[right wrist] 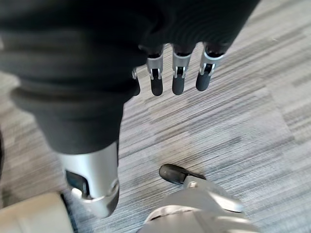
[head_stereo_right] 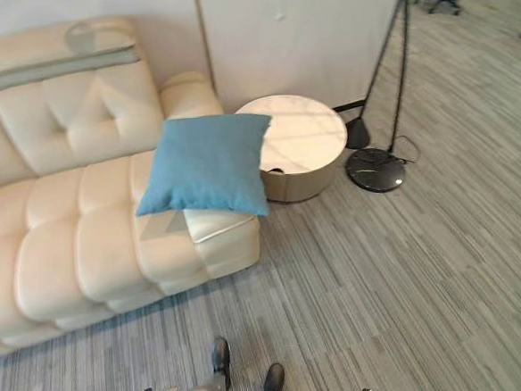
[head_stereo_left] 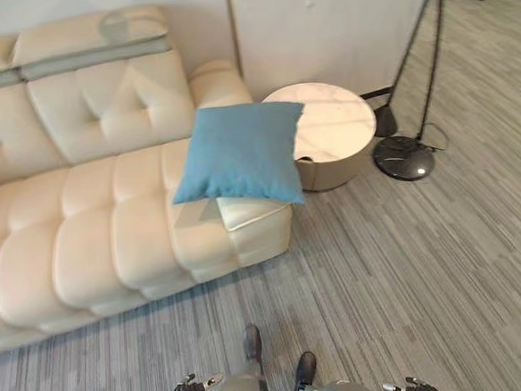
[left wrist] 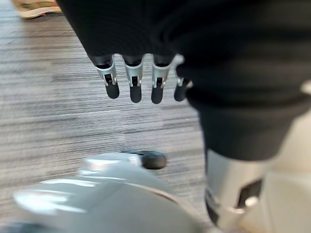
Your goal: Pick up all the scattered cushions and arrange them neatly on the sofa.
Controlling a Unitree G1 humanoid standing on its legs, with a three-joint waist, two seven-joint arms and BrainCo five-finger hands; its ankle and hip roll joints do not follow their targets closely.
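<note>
Looking down from the left eye view, a blue cushion (head_stereo_left: 240, 154) sits tilted at the right end of the cream tufted sofa (head_stereo_left: 84, 226), its lower corner hanging past the seat edge toward the round marble-topped side table (head_stereo_left: 332, 128) beside it. A black floor lamp (head_stereo_left: 405, 154) stands on the grey striped carpet (head_stereo_left: 409, 275) further right, and no other cushion lies on the floor here.

From the right eye view the layout is the same: the cushion lies across the top of the sofa's armrest, just beside the table.

Seen in the left wrist view, the left hand (left wrist: 136, 77) hangs over bare carpet, fingers straight and relaxed, holding nothing.

Seen in the right wrist view, the right hand (right wrist: 177, 73) is likewise slack and empty above the carpet.

Judging by this, the step in hand is locating and approaching; next, the robot likely needs to step up to the sofa and straighten the cushion back onto the seat.
</note>
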